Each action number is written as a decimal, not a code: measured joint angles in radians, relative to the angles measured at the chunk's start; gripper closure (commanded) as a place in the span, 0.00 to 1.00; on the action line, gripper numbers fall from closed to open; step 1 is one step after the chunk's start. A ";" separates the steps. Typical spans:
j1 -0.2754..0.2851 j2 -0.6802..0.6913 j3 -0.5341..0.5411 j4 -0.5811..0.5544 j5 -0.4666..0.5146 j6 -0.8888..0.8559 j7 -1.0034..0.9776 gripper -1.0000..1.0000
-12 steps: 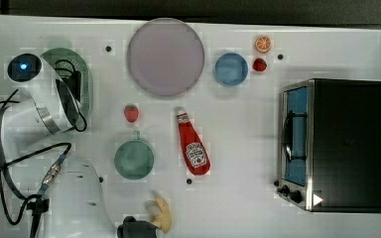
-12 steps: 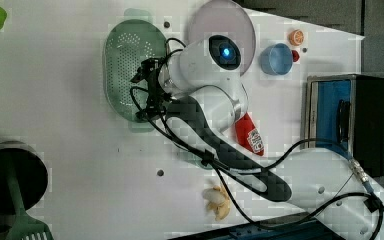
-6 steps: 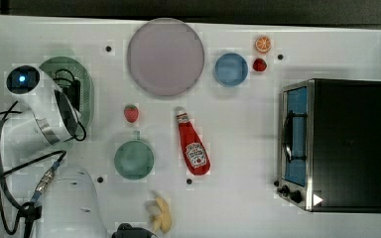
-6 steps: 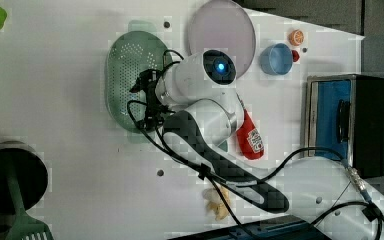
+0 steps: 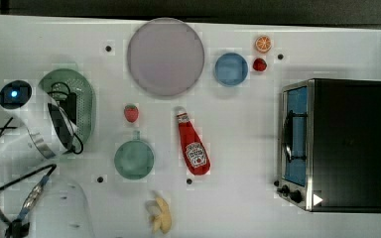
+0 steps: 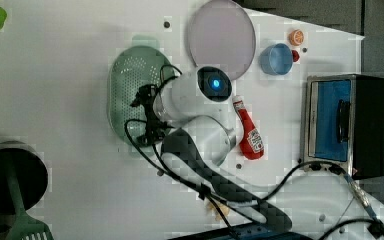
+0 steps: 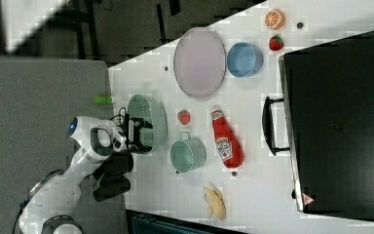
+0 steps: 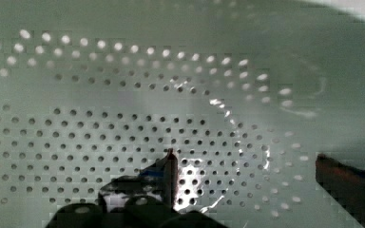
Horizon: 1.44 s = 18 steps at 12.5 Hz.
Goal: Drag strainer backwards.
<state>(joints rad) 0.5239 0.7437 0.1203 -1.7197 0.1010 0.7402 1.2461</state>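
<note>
Gripper [image 8: 244, 166] spread fully open and holding nothing, fingers down inside pale green strainer [image 5: 82, 99] at the top view's left table [image 5: 238, 208] edge beside robot base; likely to skid over the perforated floor, or tip the light strainer.

Even, bright overhead light w/ no single clear source. White table [image 5: 238, 208] nearly blown out in the top view and left view; blocky compression patches showed across it. Shadows were soft and short, e.g. beside the toaster oven [image 5: 335, 144] and under the arm. Its glass door gave a blue sheen. Right view was dimmer, w/ a grey floor and dark background. In the wrist view the strainer [image 8: 123, 95] sat close up, soft-focused toward the far wall, w/ small white glare spots on its holes; one dark fingertip [image 8: 168, 171] blurred.
</note>
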 measured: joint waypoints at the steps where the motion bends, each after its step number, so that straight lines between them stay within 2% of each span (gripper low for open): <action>1: 0.010 -0.024 -0.003 -0.036 0.000 0.005 0.000 0.00; 8: 0.072 -0.110 0.014 -0.205 0.008 0.095 0.032 0.00; 18: 0.141 -0.143 0.017 -0.286 0.056 0.110 0.040 0.00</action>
<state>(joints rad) 0.6646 0.6011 0.1376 -2.0059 0.1569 0.8501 1.2861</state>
